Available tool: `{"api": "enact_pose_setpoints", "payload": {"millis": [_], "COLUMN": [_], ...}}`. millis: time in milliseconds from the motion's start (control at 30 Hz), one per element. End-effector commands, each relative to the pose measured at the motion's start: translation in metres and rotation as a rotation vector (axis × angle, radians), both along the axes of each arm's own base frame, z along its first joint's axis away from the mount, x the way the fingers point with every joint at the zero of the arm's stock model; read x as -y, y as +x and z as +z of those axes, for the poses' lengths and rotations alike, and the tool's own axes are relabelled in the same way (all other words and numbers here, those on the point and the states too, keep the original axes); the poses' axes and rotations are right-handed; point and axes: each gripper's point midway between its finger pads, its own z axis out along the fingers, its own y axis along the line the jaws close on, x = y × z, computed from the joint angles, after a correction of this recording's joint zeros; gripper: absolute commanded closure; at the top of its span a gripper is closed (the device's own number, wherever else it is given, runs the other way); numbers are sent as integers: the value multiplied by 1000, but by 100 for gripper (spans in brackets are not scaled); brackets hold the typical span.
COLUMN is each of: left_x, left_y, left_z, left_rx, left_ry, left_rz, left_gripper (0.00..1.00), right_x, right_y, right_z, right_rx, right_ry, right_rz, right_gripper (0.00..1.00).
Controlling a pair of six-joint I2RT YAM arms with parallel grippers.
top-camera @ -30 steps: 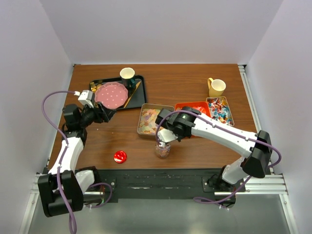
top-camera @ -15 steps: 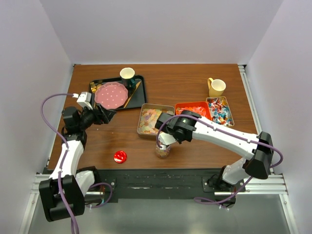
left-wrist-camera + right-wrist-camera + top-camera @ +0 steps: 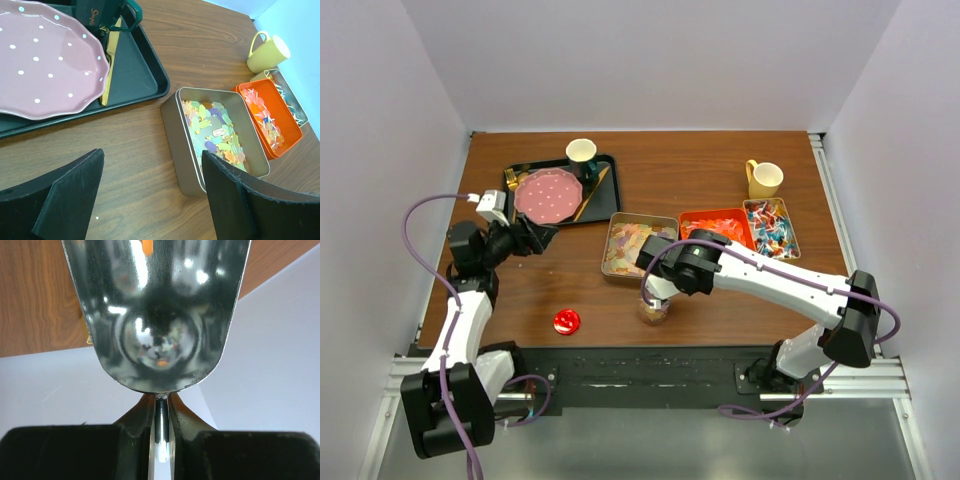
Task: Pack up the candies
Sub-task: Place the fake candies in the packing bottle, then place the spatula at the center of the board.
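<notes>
Candies [image 3: 215,131], pale pastel pieces, lie in a rectangular metal tin [image 3: 175,140] on the wooden surface [image 3: 700,165]; wrapped ones [image 3: 772,228] lie far right. The right arm [image 3: 760,270] bends leftward over a glass jar [image 3: 656,312], jaws clamped on a shiny metal scoop [image 3: 157,315]. The left arm [image 3: 470,295] hovers beside the black tray [image 3: 135,75], jaws wide, bare wood ahead.

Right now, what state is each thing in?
left gripper, open, empty.
right gripper, shut on scoop handle.
jar, upright, uncapped, partly filled.
red disc, lying flat, apart from jar.
tan tin, open, holding pastel candies.
yellow mug, upright.
</notes>
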Motion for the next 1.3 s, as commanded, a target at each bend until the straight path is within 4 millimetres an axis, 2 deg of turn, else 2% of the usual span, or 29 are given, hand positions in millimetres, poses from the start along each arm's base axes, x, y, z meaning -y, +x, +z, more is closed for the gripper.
{"api": "enact_pose_setpoints", "payload": {"millis": [0,267,367,400,467,500,533,567,600,633,667,700,733,767,800,833,867,900,933,1100,1233,1267], "left_x": [-4,-1,-7,-11,-12,-9,-7,2,8,20,25,31,38,39,39,38,38,39,38,38,33,33], "left_y": [4,5,8,10,10,9,9,6,8,7,9,8,8,11,13,16,18,19,21,27,20,10], "left_z": [8,8,6,6,5,3,1,-4,0,-1,4,5,6,3,2,0,-8,-11,-14,-20,-20,-24], "left_rx": [48,32,16,17,21,21,31,11,23,58,78,96,142,133,129,134,75,61,46,-37,20,10], "left_ry": [-3,-39,-42,-32,-8,2,41,60,86,157,197,234,303,332,348,382,383,390,404,424,561,578], "left_rz": [24,13,56,85,81,63,40,-3,-40,-108,-141,-176,-236,-263,-274,-295,-326,-346,-360,-421,-543,-592], "left_gripper": [16,16,17,17,17,17,17,17,17,17,15,15,14,12,10,9,0,0,0,0,0,0], "right_x": [39,38,40,46,42,58,58,58,83,84,89,111,115,121,143,154,165,194,207,266,284,285], "right_y": [-13,-14,-23,-23,-24,-13,-3,-1,7,24,30,37,53,59,74,83,91,103,110,126,128,126], "right_z": [30,36,23,18,3,0,-4,-13,-21,-25,-30,-40,-43,-47,-51,-57,-60,-62,-75,-105,-120,-127], "right_rx": [-29,-7,-75,-95,-157,-167,-166,-217,-203,-163,-158,-138,-100,-99,-38,-21,2,70,78,151,165,155], "right_ry": [-223,-174,-77,5,194,279,379,476,522,603,667,708,775,827,885,917,972,1031,1028,1105,1062,1041], "right_rz": [39,17,-61,-171,-339,-484,-562,-641,-768,-805,-860,-965,-1000,-1062,-1147,-1207,-1278,-1365,-1426,-1656,-1686,-1679], "right_gripper": [100,100,100,100,100,100,100,100,100,100,100,100,100,100,100,100,100,100,100,100,100,100]}}
